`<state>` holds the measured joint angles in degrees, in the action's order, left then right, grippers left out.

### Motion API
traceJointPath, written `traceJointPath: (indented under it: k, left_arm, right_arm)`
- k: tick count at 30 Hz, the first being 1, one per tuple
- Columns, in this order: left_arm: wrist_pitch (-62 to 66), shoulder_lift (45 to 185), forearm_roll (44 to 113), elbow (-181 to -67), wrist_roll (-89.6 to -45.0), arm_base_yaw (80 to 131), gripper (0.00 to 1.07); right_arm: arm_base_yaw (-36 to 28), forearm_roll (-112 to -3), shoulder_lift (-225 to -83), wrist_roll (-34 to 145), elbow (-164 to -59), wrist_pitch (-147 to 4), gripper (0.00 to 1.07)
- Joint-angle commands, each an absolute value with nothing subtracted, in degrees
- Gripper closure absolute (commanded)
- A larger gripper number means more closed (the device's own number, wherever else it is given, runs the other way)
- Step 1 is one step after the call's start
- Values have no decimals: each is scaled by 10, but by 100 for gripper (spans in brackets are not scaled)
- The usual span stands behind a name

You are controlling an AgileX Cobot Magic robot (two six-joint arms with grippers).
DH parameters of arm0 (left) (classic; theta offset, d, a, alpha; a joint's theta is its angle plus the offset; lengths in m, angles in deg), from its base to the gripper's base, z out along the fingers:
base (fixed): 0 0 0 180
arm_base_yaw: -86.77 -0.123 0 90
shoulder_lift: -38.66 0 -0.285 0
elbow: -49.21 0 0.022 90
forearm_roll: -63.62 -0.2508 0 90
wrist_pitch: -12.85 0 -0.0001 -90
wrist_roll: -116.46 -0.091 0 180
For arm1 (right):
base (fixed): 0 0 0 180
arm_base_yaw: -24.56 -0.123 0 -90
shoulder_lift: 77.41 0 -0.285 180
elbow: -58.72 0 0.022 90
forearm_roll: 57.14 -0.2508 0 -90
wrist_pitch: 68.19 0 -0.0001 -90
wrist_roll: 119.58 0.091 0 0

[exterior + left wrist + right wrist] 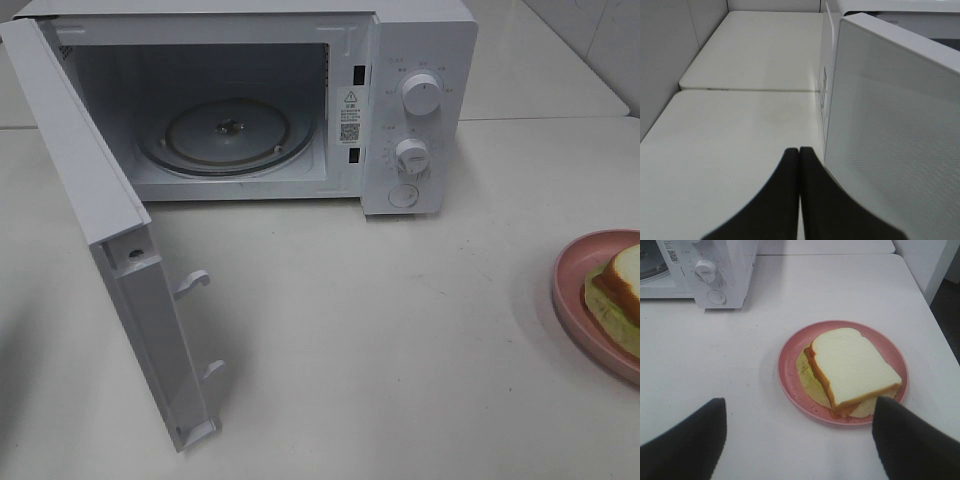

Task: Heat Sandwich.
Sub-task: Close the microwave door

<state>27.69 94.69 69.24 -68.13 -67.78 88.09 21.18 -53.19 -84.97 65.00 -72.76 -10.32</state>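
The sandwich [618, 290], thick white bread over orange-red and pale green filling, lies on a round pink plate [572, 275] at the right edge of the table. In the right wrist view the sandwich [850, 365] sits on the plate [790, 370] just beyond my right gripper [800, 401], which is open with its dark fingers [690, 440] spread wide and nothing between them. My left gripper [799, 152] is shut on nothing, close beside the outer face of the microwave door [890, 150]. Neither gripper shows in the high view.
The white microwave [420, 120] stands at the back with its door [90, 180] swung wide to the left and a glass turntable [228, 135] bare inside. Its two knobs and a button are on the right panel. A wall [665, 60] lies left of the table.
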Motion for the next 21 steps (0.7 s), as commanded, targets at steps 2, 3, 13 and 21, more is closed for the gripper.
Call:
traceJointPath:
  k: [2, 3, 13, 21]
  left_arm:
    - [372, 1004, 673, -680, -677, 881, 107]
    - [372, 1004, 673, -680, -677, 881, 107]
    - [507, 1140, 533, -681, -585, 881, 107]
    - [596, 1224, 396, -698, -505, 881, 107]
  right_arm:
    - [217, -532, -834, 645, -726, -112, 32]
    - [217, -532, -834, 645, -726, -112, 32]
    - [217, -532, -834, 645, -726, -112, 32]
    - [217, -532, -834, 645, -726, -112, 32]
